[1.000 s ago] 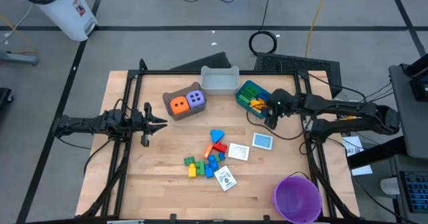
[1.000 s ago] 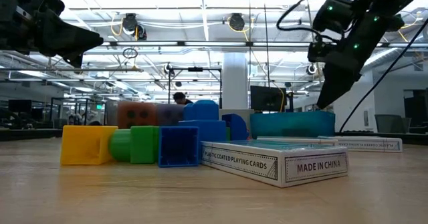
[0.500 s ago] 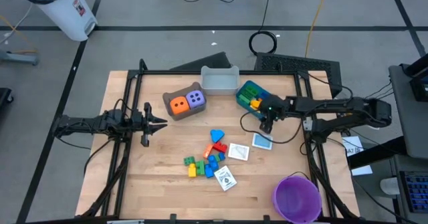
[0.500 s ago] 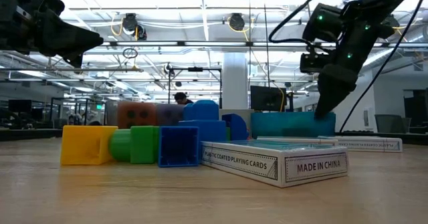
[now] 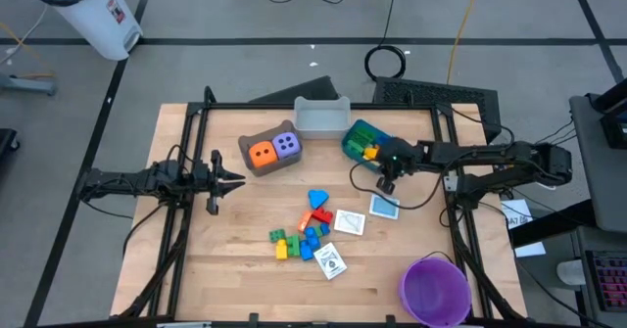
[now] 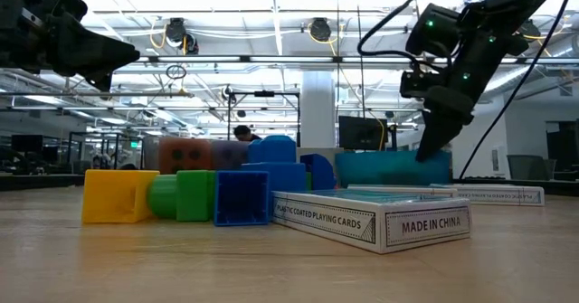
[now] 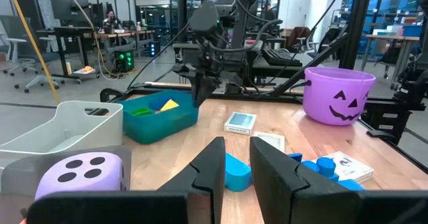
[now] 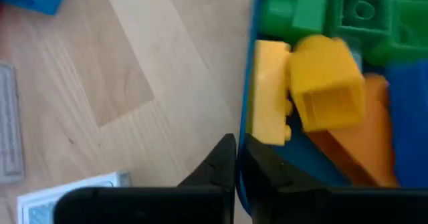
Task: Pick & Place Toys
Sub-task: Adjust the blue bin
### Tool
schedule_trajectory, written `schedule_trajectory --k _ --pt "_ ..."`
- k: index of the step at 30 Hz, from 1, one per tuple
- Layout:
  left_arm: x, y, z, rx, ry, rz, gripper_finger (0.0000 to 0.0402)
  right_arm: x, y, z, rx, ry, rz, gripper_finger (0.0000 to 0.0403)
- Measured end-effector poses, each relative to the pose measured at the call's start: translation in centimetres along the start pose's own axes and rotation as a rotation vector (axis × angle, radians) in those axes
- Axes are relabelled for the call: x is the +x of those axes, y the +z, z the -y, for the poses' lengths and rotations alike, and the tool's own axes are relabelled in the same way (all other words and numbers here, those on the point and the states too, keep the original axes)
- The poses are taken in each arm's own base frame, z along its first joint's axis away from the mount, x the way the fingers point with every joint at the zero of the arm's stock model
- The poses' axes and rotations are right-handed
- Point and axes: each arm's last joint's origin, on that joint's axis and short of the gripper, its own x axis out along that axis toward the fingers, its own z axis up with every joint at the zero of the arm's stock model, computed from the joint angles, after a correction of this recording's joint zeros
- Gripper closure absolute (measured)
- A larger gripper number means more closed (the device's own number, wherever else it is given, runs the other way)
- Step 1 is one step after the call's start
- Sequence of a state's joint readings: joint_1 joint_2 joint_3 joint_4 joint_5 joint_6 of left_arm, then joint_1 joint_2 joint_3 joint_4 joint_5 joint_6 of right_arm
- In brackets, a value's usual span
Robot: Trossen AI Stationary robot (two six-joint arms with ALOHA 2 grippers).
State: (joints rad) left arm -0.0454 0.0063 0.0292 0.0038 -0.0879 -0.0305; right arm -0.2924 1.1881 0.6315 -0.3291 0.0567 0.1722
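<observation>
An orange die (image 5: 262,153) and a purple die (image 5: 286,144) sit in the brown bin (image 5: 257,168). Small bricks (image 5: 302,234) and white cards (image 5: 350,222) lie loose at the table's middle. The blue bin (image 5: 359,132) holds yellow (image 8: 324,90) and green bricks (image 8: 321,10). My right gripper (image 5: 381,172) is at that bin's near right side, shut on its wall. My left gripper (image 5: 238,179) waits level at the left, with a narrow empty gap between its fingers (image 7: 212,164). My right gripper pinches the blue bin's thin wall (image 8: 249,117) at its rim, one finger inside the bin and one (image 8: 221,158) outside over the wood. The fingers slant down from the table's right. The bin stands on the table (image 6: 389,169).
A grey bin (image 5: 321,117) stands at the far edge. The purple bowl (image 5: 434,291) is at the near right corner. A card pack (image 5: 382,207) lies just near of my right gripper. A black frame (image 5: 196,122) borders the table top.
My right gripper has gone toward the table's left edge and down, coming onto the blue bin's rim.
</observation>
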Motion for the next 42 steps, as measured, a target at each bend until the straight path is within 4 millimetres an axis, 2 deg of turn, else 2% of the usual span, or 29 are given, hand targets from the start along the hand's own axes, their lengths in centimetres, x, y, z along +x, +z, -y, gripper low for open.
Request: schedule_trajectory --k 14,24,30,42 --pt "0.0 0.0 0.0 0.0 0.0 0.0 0.0325 0.0 0.3 -0.1 0.178 0.013 0.031 0.0394" --pt "0.0 0.0 0.0 0.0 0.0 0.0 0.0325 -0.1 0.0 -1.4 0.186 0.01 0.03 0.0397" --pt "0.0 0.0 0.0 0.0 0.0 0.0 0.0325 -0.1 0.1 -1.3 0.192 -0.018 0.048 0.0397" --pt "0.0 0.0 0.0 0.0 0.0 0.0 0.0325 -0.2 0.7 -1.5 0.159 0.002 0.113 0.0348"
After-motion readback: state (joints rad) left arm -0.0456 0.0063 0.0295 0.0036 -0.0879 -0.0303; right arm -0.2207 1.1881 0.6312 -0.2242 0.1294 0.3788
